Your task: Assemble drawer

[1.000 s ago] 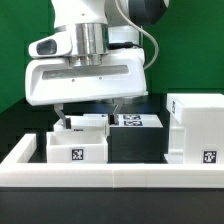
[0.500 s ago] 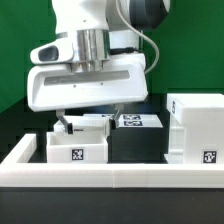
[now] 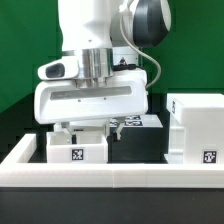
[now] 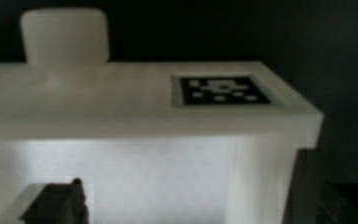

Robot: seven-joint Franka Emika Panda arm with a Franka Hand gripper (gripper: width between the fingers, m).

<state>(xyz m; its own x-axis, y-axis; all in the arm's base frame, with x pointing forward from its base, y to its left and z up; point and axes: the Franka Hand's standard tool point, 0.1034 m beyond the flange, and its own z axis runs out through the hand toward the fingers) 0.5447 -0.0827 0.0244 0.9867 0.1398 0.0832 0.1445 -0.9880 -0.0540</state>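
The drawer parts stand on the black table. One white tray (image 3: 76,149) with a tag on its front is at the exterior view's left, and a second tray (image 3: 98,126) is close behind it. The tall housing (image 3: 196,126) is at the right. My gripper (image 3: 88,128) hangs low over the front tray's right wall, jaws open, one finger on each side of it. In the wrist view the tray (image 4: 140,110) fills the frame, with a tag on top. My dark fingertips (image 4: 53,204) show at its near edge, and the gripper (image 4: 197,206) holds nothing.
A long low white rail (image 3: 110,177) runs along the front of the table. The marker board (image 3: 138,121) lies flat behind the trays. A green backdrop is behind the arm. A white rounded post (image 4: 64,36) stands beyond the tray in the wrist view.
My gripper has moved toward the exterior view's right and come down, so its fingers now reach the front tray. The trays and housing have not moved.
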